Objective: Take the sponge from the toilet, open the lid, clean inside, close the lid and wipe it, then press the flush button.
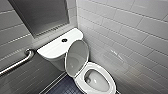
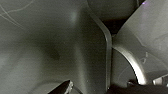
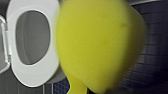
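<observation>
Hanging close before the right wrist and clear of the floor, the sponge [image 3: 100, 45] is, by my judgement, pinched in the right hand, though the grip itself is hidden behind the yellow. The lid [image 1: 76, 58] stands raised against the tank of the toilet [image 1: 55, 48]. The open bowl [image 1: 100, 83] lies beyond the sponge, off to one side, its long oval running out from the hinge. The right arm looks nearer.
</observation>
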Available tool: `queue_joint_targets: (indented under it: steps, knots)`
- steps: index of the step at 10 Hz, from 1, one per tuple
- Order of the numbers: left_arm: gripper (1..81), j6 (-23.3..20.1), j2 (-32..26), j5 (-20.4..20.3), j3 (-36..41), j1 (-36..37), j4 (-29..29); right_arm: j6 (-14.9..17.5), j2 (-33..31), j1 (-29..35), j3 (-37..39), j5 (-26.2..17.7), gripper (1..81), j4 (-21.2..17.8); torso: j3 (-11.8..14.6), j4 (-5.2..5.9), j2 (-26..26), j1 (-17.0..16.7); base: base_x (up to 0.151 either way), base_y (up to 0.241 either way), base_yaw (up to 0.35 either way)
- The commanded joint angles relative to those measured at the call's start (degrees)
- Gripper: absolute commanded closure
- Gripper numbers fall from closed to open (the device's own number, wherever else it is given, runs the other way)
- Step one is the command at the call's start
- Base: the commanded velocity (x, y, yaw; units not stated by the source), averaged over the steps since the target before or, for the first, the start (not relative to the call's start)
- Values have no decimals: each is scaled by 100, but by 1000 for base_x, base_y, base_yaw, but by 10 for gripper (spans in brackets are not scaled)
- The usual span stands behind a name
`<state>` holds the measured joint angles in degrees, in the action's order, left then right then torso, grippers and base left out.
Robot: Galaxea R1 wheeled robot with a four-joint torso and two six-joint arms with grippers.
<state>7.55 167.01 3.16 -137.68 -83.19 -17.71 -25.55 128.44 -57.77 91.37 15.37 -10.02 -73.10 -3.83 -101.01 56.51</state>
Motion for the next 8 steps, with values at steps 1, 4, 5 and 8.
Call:
queue_joint_targets:
  steps: [1,4,5,8]
  knots:
    - [10,-16,70,379,171,-123,40,59,-1028,-311,-999,326,811,246,0,0,0,0,0,0,0]
    - [10,-16,70,370,171,-123,40,270,-1652,-38,-2045,247,811,774,0,0,-2,0,0,0,0]
    - [10,-16,70,370,171,-123,40,411,-1784,119,-2177,-52,811,747,0,0,-2,0,0,0,0]
    - [10,-16,70,378,171,-88,40,419,-1690,1014,-2012,-1057,811,748,0,0,-2,0,0,0,0]
